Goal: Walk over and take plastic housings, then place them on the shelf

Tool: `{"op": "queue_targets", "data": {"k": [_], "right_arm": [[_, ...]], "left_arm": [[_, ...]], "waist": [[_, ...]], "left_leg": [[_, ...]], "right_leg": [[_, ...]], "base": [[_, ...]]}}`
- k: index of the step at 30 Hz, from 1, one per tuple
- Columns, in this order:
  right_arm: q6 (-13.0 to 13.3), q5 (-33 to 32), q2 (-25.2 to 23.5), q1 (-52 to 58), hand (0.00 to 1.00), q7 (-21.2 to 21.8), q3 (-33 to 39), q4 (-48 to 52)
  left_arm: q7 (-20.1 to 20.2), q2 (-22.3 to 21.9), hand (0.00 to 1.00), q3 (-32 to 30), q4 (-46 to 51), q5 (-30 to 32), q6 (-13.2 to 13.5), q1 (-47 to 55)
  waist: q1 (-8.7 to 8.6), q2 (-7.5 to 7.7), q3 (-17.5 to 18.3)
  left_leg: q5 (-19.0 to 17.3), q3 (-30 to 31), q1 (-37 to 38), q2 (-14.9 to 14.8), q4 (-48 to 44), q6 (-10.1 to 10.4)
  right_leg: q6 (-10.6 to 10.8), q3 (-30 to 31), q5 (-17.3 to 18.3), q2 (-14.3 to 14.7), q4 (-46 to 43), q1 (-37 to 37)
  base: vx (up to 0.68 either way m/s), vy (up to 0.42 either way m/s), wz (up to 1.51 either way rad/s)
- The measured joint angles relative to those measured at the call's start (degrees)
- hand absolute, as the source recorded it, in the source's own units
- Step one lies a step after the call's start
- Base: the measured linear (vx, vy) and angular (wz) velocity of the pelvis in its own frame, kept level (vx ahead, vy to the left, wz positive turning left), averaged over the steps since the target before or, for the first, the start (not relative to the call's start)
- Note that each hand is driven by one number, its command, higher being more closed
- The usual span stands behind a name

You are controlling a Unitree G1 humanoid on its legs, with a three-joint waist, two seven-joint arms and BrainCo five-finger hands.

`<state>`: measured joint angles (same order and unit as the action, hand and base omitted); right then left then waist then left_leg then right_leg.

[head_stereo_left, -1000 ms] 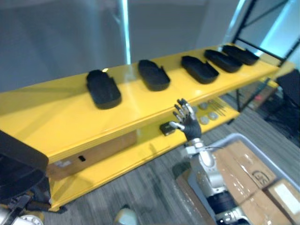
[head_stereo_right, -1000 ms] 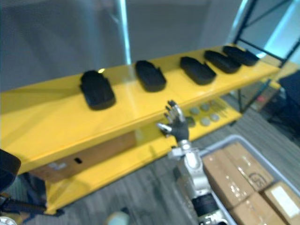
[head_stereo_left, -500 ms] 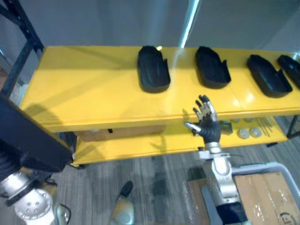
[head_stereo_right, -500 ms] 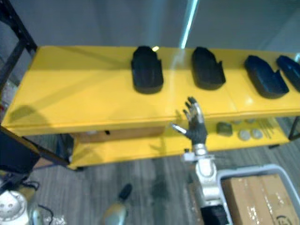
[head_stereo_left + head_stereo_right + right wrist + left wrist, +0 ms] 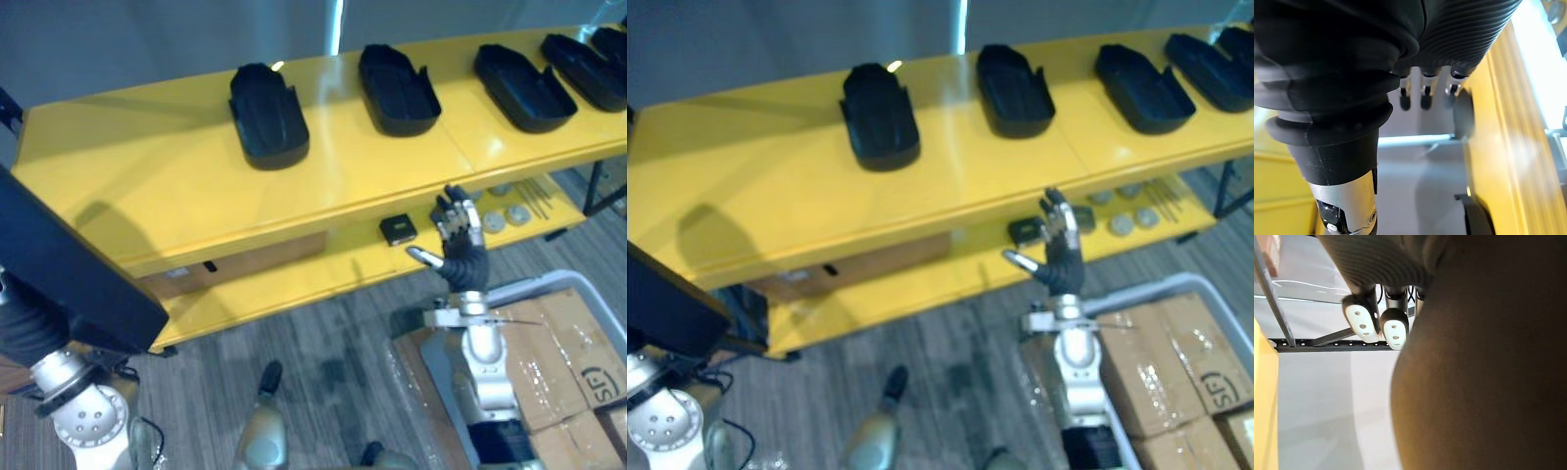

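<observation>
My right hand (image 5: 458, 247) stands upright in front of the shelf (image 5: 147, 186), just below its top board's front edge; the fingers (image 5: 453, 213) are straight and spread, the thumb out to the side, and they hold nothing. My left hand (image 5: 1364, 322) lies against a big dark shape (image 5: 69, 284); I cannot tell what the shape is, nor whether the fingers curl round it. The black housings lie in a row on the top board, apart from each other: the left housing (image 5: 267, 116), the second housing (image 5: 398, 75), the third housing (image 5: 522, 86), the fourth housing (image 5: 586, 67), the fifth housing. On the lower board sit a carton (image 5: 245, 264), a small black box (image 5: 398, 229) and some discs (image 5: 495, 221); by my right arm stands a bin (image 5: 534, 286) of boxes (image 5: 573, 343).
</observation>
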<state>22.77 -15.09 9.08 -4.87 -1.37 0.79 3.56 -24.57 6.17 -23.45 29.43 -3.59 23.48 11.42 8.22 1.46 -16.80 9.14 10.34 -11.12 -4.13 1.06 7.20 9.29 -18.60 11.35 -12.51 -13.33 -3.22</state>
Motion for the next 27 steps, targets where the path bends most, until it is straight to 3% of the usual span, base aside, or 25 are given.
{"op": "queue_targets", "data": {"k": [3, 6, 8, 9, 10, 11, 12, 14, 16, 18, 21, 23, 24, 25, 26, 27], "right_arm": [[0.1, -1.3, -0.8, 0.4, 0.0, -0.2, 1.6, 0.2], [0.1, -2.2, -2.1, 2.8, 0.0, -2.0, 2.5, 0.4], [0.1, -2.3, -2.5, 5.8, 0.0, -3.2, 2.4, 0.5], [0.1, -2.3, -3.0, 7.0, 0.0, -3.5, 2.5, 0.6], [0.3, -2.7, -3.9, 7.2, 0.0, -3.5, 3.0, 0.7], [0.9, -2.7, -4.0, 7.1, 0.0, -3.4, 3.4, 0.7], [1.5, -2.7, -4.3, 6.8, 0.0, -3.4, 3.9, 0.6], [1.6, -2.6, -4.8, 6.1, 0.0, -3.2, 4.2, 0.2], [1.7, -2.1, -4.1, 3.8, 0.0, -2.8, 5.6, 0.8], [1.7, -2.1, -3.5, 2.8, 0.0, -3.1, 8.0, 1.0], [1.7, -2.0, -2.4, 3.3, 0.0, -5.5, 11.2, 2.8], [2.4, 1.5, -2.2, 3.7, 0.0, -10.4, 13.2, 5.6], [3.3, 3.1, -1.8, 3.7, 0.0, -12.8, 13.6, 8.0], [4.9, 5.1, -0.1, 3.3, 0.0, -15.7, 14.4, 9.2], [5.2, 5.9, 0.9, 3.4, 0.0, -17.5, 15.2, 9.5], [5.1, 7.6, 2.2, 2.7, 0.0, -21.2, 16.9, 9.3]], "left_arm": [[-0.4, -0.1, 1.0, -0.2, 0.1, 2.5, 0.0, 0.2], [0.9, 0.0, 1.0, -0.8, 2.2, 4.7, 0.2, 2.5], [1.2, 0.1, 1.0, -2.3, 2.5, 6.1, 0.5, 3.5], [1.3, 0.6, 1.0, -4.1, 2.6, 6.4, 0.9, 3.8], [1.3, 2.2, 1.0, -6.1, 2.6, 6.2, 1.0, 3.8], [1.4, 3.0, 1.0, -6.8, 2.6, 6.2, 1.1, 3.8], [1.4, 4.0, 1.0, -7.5, 2.6, 6.2, 1.0, 3.7], [1.3, 5.4, 1.0, -7.9, 2.3, 5.8, -0.1, 2.9], [1.1, 5.5, 1.0, -8.3, 0.2, 4.3, -1.1, 0.9], [0.9, 5.5, 1.0, -8.2, -1.7, 3.8, -2.9, -1.5], [0.4, 5.5, 1.0, -6.9, -3.7, 3.6, -4.4, -3.5], [0.5, 5.4, 1.0, -5.2, -3.6, 3.7, -4.9, -2.7], [0.5, 5.1, 1.0, -4.5, -2.7, 3.8, -4.9, -1.0], [1.1, 3.0, 1.0, -3.7, -2.4, 4.1, -4.7, 0.0], [1.5, 2.1, 1.0, -2.7, -2.2, 4.2, -4.7, 0.6], [1.9, 1.1, 1.0, -2.2, -2.3, 4.5, -4.6, 1.6]], "waist": [[-0.27, 0.2, -1.3], [-0.66, 0.86, -2.3], [-0.83, 0.04, -2.6], [-1.05, 0.36, -2.2], [-1.2, 1.61, -2.1], [-1.15, 1.6, -2.0], [-1.05, 1.01, -2.2], [-1.17, 1.0, -1.4], [-1.12, 0.52, -0.6], [-1.35, 0.3, -0.5], [-2.88, -0.05, -0.3], [-2.74, 0.82, 0.4], [-2.65, 1.98, 1.4], [-3.06, 0.77, 2.0], [-3.34, -0.49, 2.6], [-3.24, -2.43, 2.8]], "left_leg": [[-4.0, 0.1, -2.2, 2.0, -7.3, -0.4], [-10.9, -1.4, -3.1, 4.1, -17.5, -1.9], [-13.6, -1.2, -2.8, 4.2, -21.3, -2.3], [-13.8, -1.3, -2.4, 4.1, -21.1, -2.5], [-14.9, -3.1, -2.3, 4.2, -22.7, -4.0], [-16.5, -4.5, -3.1, 4.0, -26.3, -5.6], [-18.8, -4.4, -3.0, 3.3, -27.7, -5.1], [-19.6, -3.1, -2.2, 3.5, -26.8, -5.8], [-19.6, -1.8, -1.3, 2.7, -24.8, -5.9], [-19.7, -0.4, -0.9, 3.0, -24.2, -5.8], [-20.6, 3.9, -0.5, 3.8, -24.7, -4.1], [-21.6, 6.8, 1.3, 4.7, -25.1, -2.5], [-22.7, 7.8, 1.3, 5.6, -26.1, -1.0], [-23.5, 7.0, -0.4, 4.1, -28.2, 0.0], [-23.8, 4.0, -1.8, 1.6, -28.5, -0.4], [-22.9, -1.1, -2.2, -2.8, -27.9, -0.6]], "right_leg": [[0.1, -0.6, 1.4, -1.6, -1.4, -1.1], [-1.6, -1.8, 2.8, -4.0, -5.2, -4.6], [-5.9, -0.5, 1.0, -5.2, -15.8, -2.2], [-10.1, 1.5, -1.7, -5.7, -21.5, 0.7], [-11.3, 4.1, -5.4, -7.1, -25.7, 3.9], [-10.7, 5.0, -6.7, -7.0, -27.6, 4.6], [-10.2, 5.8, -8.3, -7.0, -30.5, 5.3], [-6.7, 8.1, -3.0, -6.2, -30.5, 8.0], [-4.1, 10.8, 0.7, -1.8, -16.6, 8.4], [-2.9, 15.2, 0.0, 0.3, -8.8, 9.6], [-1.5, 20.9, -0.9, 2.6, -6.1, 11.1], [-1.0, 19.9, -1.2, 2.4, -6.0, 9.7], [-2.1, 18.8, -2.3, 2.0, -6.0, 8.9], [-0.1, 15.7, -1.2, 2.7, -7.6, 8.1], [-0.8, 13.8, -0.8, 3.5, -7.4, 8.0], [-1.6, 12.2, -0.6, 4.7, -7.3, 8.0]], "base": [[0.0, 0.056, 0.1], [0.06, 0.129, 0.22], [0.04, 0.122, 0.25], [0.1, 0.138, 0.29], [0.15, 0.174, 0.23], [0.21, 0.149, 0.09], [0.19, 0.14, 0.14], [0.17, 0.124, 0.17], [0.17, 0.1, 0.15], [0.17, 0.0, 0.43], [0.19, -0.119, 0.81], [0.3, -0.329, 0.95], [0.23, -0.393, 0.98], [0.18, -0.394, 1.07], [0.11, -0.349, 0.93], [0.1, -0.295, 0.68]]}}
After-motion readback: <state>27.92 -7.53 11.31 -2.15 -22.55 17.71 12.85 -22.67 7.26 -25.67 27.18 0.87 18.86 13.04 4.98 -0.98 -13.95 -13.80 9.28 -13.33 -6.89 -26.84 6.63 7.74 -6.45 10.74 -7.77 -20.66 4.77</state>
